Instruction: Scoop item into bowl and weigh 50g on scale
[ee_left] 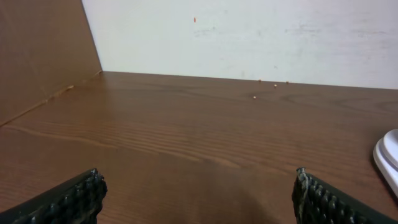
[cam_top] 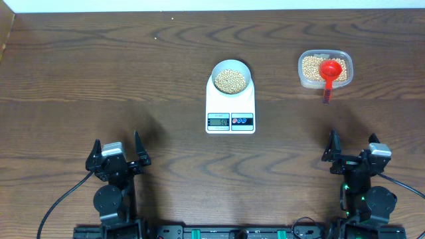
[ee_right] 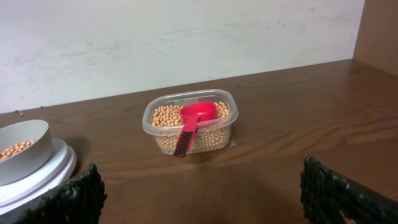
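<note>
Even, soft light overhead; the bench (cam_top: 99, 66) carries faint blurry shadows at 5 and 7 o'clock. Wrist views look slightly soft.

- The matt black left gripper (cam_top: 117, 139) has two tapered fingers (ee_left: 71, 199) faced with a grid of small rubbery studs.
- The right gripper (cam_top: 352, 137) has the same black build and the same studded pads (ee_right: 339, 196).
- A silver-grey box-shaped block (cam_top: 113, 150) sits on each wrist, beyond the black mounting rail (cam_top: 212, 233).
- Round black joint housings (cam_top: 107, 198) stand just beyond that rail.
- Thin black cables (cam_top: 56, 206) curve out near the rail's ends.
- Small green lights (cam_top: 345, 188) glow on the arm at the rail's right end.
</note>
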